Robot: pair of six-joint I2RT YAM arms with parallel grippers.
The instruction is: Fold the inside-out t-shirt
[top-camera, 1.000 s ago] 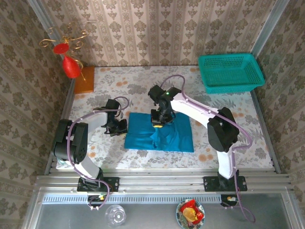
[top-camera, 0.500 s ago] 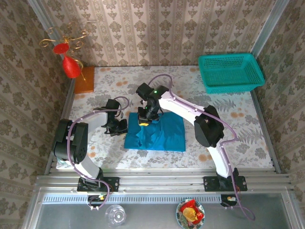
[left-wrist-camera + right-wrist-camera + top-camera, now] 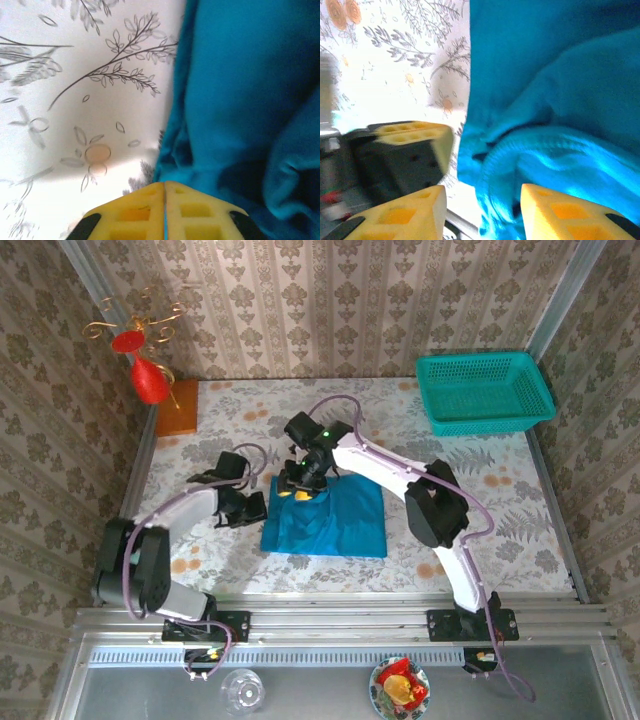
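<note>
The inside-out t-shirt lies as a bright blue folded rectangle in the middle of the table. My left gripper is low at its left edge. In the left wrist view its yellow fingertips press together, a thin blue sliver of the t-shirt between them. My right gripper hovers over the shirt's upper left corner. It stands open in the right wrist view, a rumpled fold of the t-shirt below the gap, touching neither pad. The left gripper's tip shows there beside the cloth edge.
A teal mesh basket stands at the back right. An orange wooden block and a red ornament are at the back left. The floral table lies bare to the right of the shirt.
My right gripper carried the shirt's right side leftward over the rest, then opened above the upper left corner. The left arm's elbow swung outward; its gripper stayed at the left edge.
</note>
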